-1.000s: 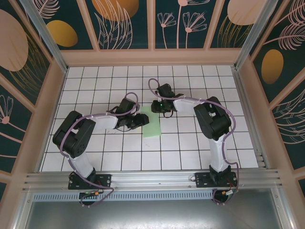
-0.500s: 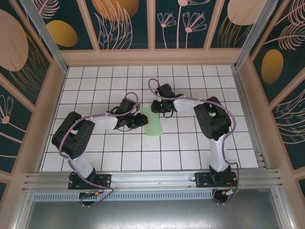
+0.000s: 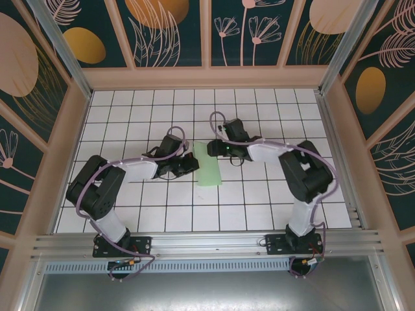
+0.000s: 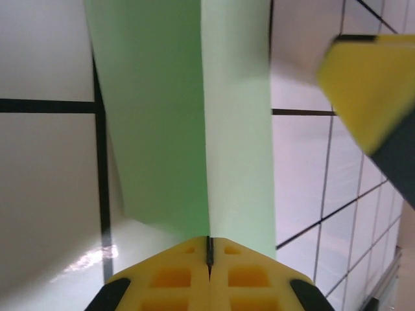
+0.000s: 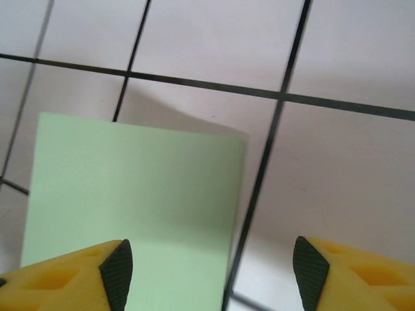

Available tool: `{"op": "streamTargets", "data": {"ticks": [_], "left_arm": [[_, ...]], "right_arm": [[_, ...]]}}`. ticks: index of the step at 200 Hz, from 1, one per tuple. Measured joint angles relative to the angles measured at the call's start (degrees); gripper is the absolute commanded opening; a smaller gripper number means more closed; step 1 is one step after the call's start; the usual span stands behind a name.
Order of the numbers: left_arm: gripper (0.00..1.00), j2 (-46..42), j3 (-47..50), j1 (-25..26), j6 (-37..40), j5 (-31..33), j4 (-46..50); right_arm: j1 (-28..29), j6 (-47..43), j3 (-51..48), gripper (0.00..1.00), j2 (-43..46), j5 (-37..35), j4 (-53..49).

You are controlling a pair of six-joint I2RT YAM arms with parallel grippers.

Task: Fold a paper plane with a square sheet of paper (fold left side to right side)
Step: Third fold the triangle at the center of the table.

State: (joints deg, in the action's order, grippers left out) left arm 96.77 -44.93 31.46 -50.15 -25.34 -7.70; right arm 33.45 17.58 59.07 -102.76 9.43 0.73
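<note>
The square sheet of paper (image 3: 209, 170) lies folded into a light green upright strip in the middle of the white tiled floor; it has no paper plane shape. My left gripper (image 3: 193, 163) sits at the strip's left edge. In the left wrist view its yellow fingers (image 4: 168, 278) are shut on the paper (image 4: 237, 129), where the darker left flap meets the lighter right one. My right gripper (image 3: 217, 150) hovers over the strip's top right corner, open. Between its fingertips (image 5: 117, 272) in the right wrist view are the paper's corner (image 5: 130, 188) and bare tile.
A yellow finger of the right gripper (image 4: 366, 84) shows blurred at the upper right of the left wrist view. Peach walls (image 3: 207, 76) close in the tiled floor (image 3: 259, 207) at the back and sides. An aluminium rail (image 3: 207, 245) runs along the near edge.
The left gripper has closed onto the paper's left edge. The right gripper has opened, and its arm has shifted to the right.
</note>
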Motion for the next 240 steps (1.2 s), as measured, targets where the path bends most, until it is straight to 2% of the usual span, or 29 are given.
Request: {"op": "streamTargets", "data": {"ticks": [20,37,68,91,109,148,172,188,217,240], "left_arm": [[0.04,-0.3,0.2,0.0,-1.5,-0.8,-1.0],[0.04,-0.3,0.2,0.0,-2.4,-1.5,-1.5],[0.03,-0.3,0.2,0.0,-3.2,-2.6,-2.0],[0.03,-0.3,0.2,0.0,-3.4,-3.1,-2.2],[0.03,-0.3,0.2,0.0,-3.4,-3.2,-2.2],[0.03,-0.3,0.2,0.0,-3.4,-3.3,-2.3],[0.03,-0.3,0.2,0.0,-3.4,-3.4,-2.3],[0.03,-0.3,0.2,0.0,-3.4,-3.4,-2.4],[0.04,-0.3,0.2,0.0,-3.4,-3.4,-2.3],[0.07,-0.3,0.2,0.0,-3.3,-3.3,-2.3]], "right_arm": [[0.4,-2.1,-7.3,0.79,9.6,-1.7,4.2],[3.0,-3.7,-14.1,0.81,17.3,-4.1,8.4],[14.2,-6.8,-25.9,0.86,26.0,-10.1,14.4],[24.7,-9.2,-31.1,0.89,26.9,-16.5,15.9],[30.5,-10.5,-32.0,0.9,25.9,-21.5,16.0],[33.2,-13.4,-29.1,0.9,18.1,-29.4,16.5],[33.2,-15.8,-25.8,0.82,13.7,-32.3,16.6],[33.2,-17.1,-24.3,0.74,12.4,-33.4,17.0],[33.0,-19.1,-22.9,0.48,11.7,-34.0,17.5],[32.7,-19.1,-22.7,0.2,11.7,-34.0,17.9]]}}
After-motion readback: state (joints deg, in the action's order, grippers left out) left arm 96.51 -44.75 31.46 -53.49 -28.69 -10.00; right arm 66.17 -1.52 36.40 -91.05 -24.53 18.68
